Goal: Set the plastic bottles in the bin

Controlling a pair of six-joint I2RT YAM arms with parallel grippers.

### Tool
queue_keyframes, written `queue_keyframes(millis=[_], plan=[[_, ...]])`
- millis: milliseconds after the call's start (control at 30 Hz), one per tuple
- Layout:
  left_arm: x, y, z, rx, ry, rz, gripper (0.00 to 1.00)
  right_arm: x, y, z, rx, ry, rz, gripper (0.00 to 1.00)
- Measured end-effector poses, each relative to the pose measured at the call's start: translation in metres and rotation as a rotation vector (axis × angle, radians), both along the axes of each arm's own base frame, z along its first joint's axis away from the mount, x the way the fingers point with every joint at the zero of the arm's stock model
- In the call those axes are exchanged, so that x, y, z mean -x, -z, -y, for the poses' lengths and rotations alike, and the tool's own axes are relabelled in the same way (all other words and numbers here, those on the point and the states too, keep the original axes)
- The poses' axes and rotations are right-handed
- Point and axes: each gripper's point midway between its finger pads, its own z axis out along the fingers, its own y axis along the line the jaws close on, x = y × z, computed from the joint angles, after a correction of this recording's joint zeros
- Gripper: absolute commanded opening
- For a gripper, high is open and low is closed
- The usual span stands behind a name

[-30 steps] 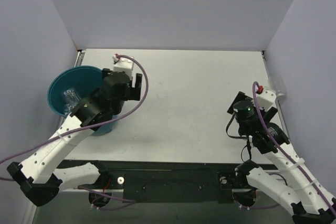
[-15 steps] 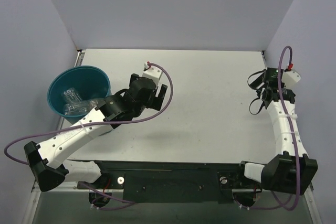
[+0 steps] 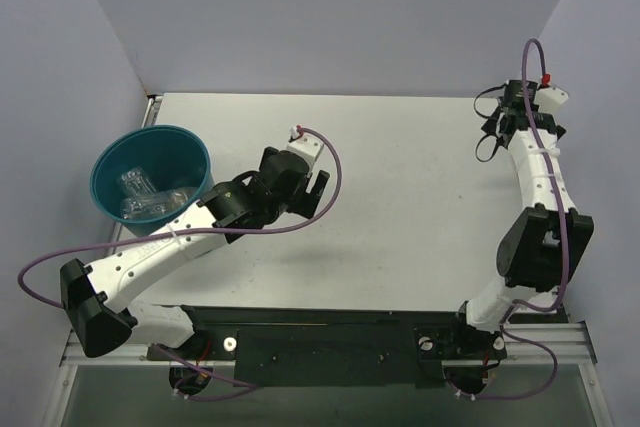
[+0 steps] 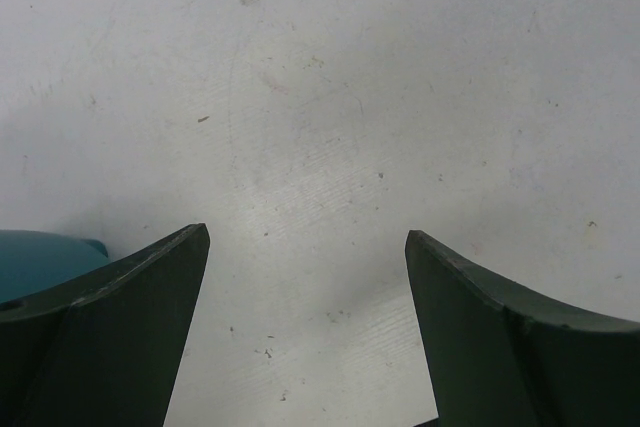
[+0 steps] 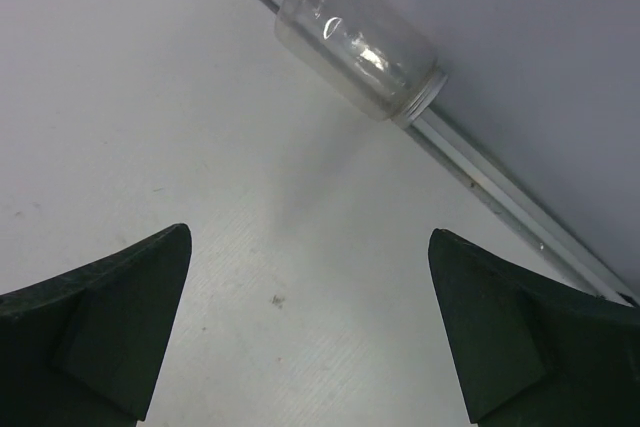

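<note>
No readable text, label, brand, number or sign shows in any view.

The table (image 4: 330,97) is a matt white surface, finely scratched and speckled. The bin (image 3: 115,152) at the left looks like smooth teal plastic with a soft sheen, and the plastic bottles (image 3: 140,199) inside it are clear and glossy. At the far right, a lone clear bottle (image 5: 355,42) shows bright glints, lying beside a dull metal rail (image 5: 500,187). The left gripper (image 4: 307,239) and right gripper (image 5: 310,237) have dark, matt fingers.
</note>
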Motion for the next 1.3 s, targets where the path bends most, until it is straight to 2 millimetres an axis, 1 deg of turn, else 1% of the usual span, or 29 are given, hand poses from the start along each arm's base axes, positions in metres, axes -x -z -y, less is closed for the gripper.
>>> queue_keyframes(millis=[67,167,333,400,467,567,667,767,933,1000,1100,1300], plan=[[0.001,0.005,-0.001,-0.009,0.006,-0.007,0.91,-0.010,0.010,0.008,0.036,-0.005,-0.064,1.00],[0.002,0.010,-0.002,-0.024,0.012,-0.015,0.91,-0.018,0.021,0.025,0.111,0.008,-0.176,1.00],[0.003,0.010,-0.002,-0.031,0.021,-0.014,0.91,-0.016,0.026,0.054,0.262,0.052,-0.375,1.00],[0.003,0.010,-0.002,-0.035,0.024,-0.012,0.91,-0.014,0.027,0.062,0.308,0.063,-0.440,1.00],[0.003,0.011,-0.003,-0.043,0.027,-0.013,0.91,-0.013,0.033,0.067,0.337,0.058,-0.504,1.00],[0.003,0.012,-0.004,-0.060,0.036,-0.012,0.91,-0.012,0.046,0.072,0.357,0.036,-0.588,1.00],[0.002,0.017,-0.003,-0.078,0.039,-0.020,0.91,-0.018,0.058,0.077,0.371,0.015,-0.646,1.00],[-0.001,0.026,-0.001,-0.112,0.035,-0.042,0.91,-0.023,0.073,0.082,0.382,-0.005,-0.702,1.00],[-0.005,0.046,0.004,-0.183,0.028,-0.099,0.91,-0.035,0.101,0.086,0.360,-0.047,-0.750,1.00],[-0.007,0.049,0.006,-0.207,0.028,-0.117,0.91,-0.038,0.111,0.087,0.346,-0.065,-0.765,1.00],[-0.012,0.045,0.010,-0.218,0.021,-0.117,0.91,-0.045,0.125,0.089,0.327,-0.082,-0.771,1.00],[-0.018,0.027,0.014,-0.203,0.007,-0.087,0.91,-0.046,0.145,0.097,0.284,-0.100,-0.786,1.00]])
